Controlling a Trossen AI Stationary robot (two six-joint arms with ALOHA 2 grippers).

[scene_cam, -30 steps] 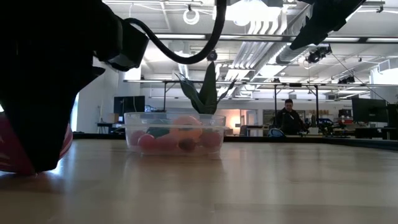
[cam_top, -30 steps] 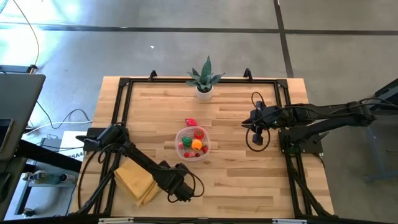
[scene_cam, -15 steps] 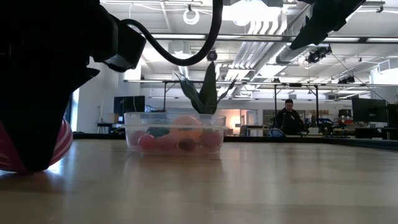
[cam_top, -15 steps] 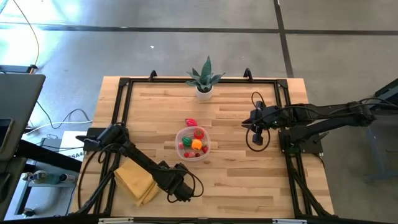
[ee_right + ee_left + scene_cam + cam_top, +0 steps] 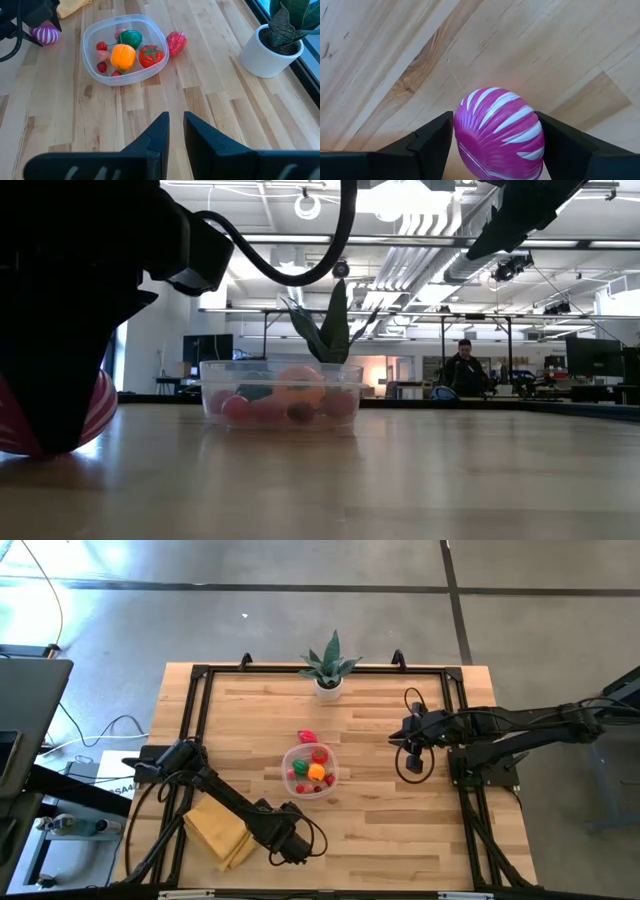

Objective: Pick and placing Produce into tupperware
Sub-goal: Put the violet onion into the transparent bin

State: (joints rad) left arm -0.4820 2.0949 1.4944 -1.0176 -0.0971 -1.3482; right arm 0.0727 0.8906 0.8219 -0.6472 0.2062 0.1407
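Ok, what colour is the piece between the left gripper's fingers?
Magenta with white stripes, clearest in the left wrist view.

One tupperware (image 5: pixel 125 50), one potted plant (image 5: pixel 277 42), one yellow cloth (image 5: pixel 220 830).

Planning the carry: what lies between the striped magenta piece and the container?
Only bare wood between the magenta piece and the container, per the right wrist view.

Wore matte black jointed arms (image 5: pixel 225 798), looped black cables (image 5: pixel 413 762), and flat, angular black fingers (image 5: pixel 432 142).
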